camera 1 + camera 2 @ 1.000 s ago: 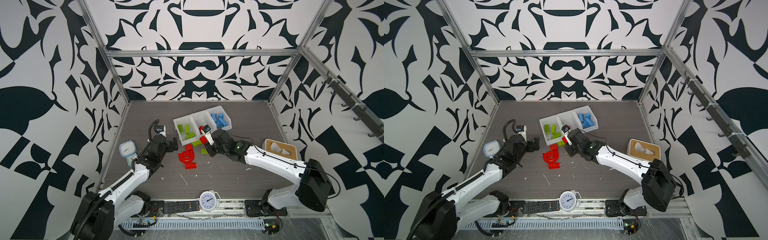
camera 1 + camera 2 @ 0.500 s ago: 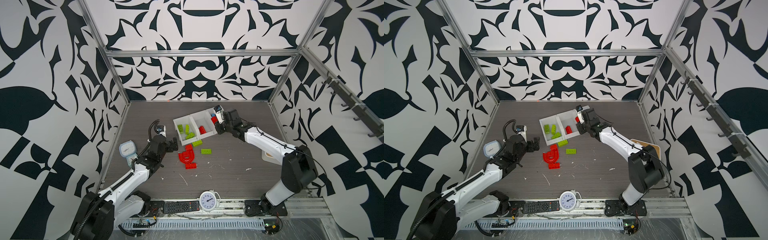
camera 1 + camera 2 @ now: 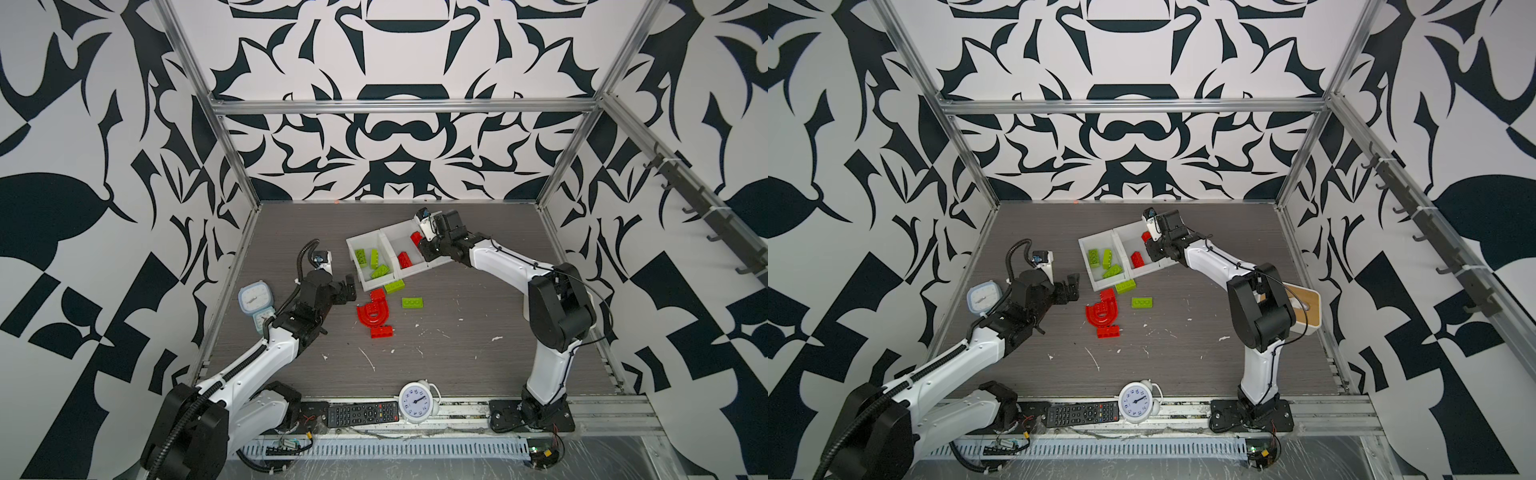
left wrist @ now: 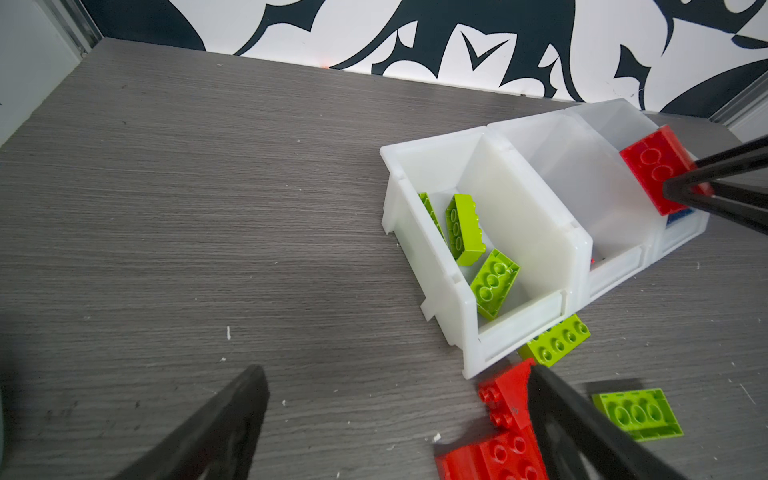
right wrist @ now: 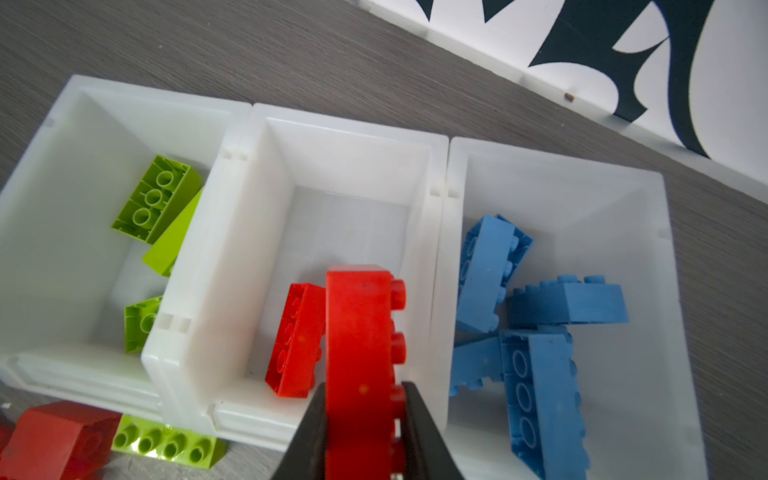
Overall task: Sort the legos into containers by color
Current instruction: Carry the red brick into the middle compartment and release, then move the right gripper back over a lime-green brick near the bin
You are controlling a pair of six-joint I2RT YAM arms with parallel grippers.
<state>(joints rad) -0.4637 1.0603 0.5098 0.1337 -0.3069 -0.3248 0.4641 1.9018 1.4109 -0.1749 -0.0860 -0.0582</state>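
The containers (image 3: pixel 362 238) (image 5: pixel 249 111) are three joined white bins at the middle back. Lime green legos (image 3: pixel 368 257) lie in the left bin, one red brick (image 5: pixel 296 340) in the middle bin and light blue bricks (image 5: pixel 536 345) in the right bin. My right gripper (image 3: pixel 419 243) (image 5: pixel 361 401) is shut on a red brick (image 5: pixel 359 328) over the middle bin, close to the blue bin's wall. A red arch (image 3: pixel 374 313), two red bricks (image 3: pixel 382 331) and two green bricks (image 3: pixel 412 302) lie on the table before the bins. My left gripper (image 3: pixel 351 286) (image 4: pixel 395 399) is open and empty, left of the arch.
A tissue box with a wooden lid (image 3: pixel 1304 309) stands at the right behind my right arm. A pale blue timer (image 3: pixel 254 297) sits at the left edge. A white alarm clock (image 3: pixel 415 401) and a remote (image 3: pixel 361 413) lie at the front edge.
My right gripper has carried the red brick from just above the front of the bins back and slightly down over the middle bin. The left arm has not moved.
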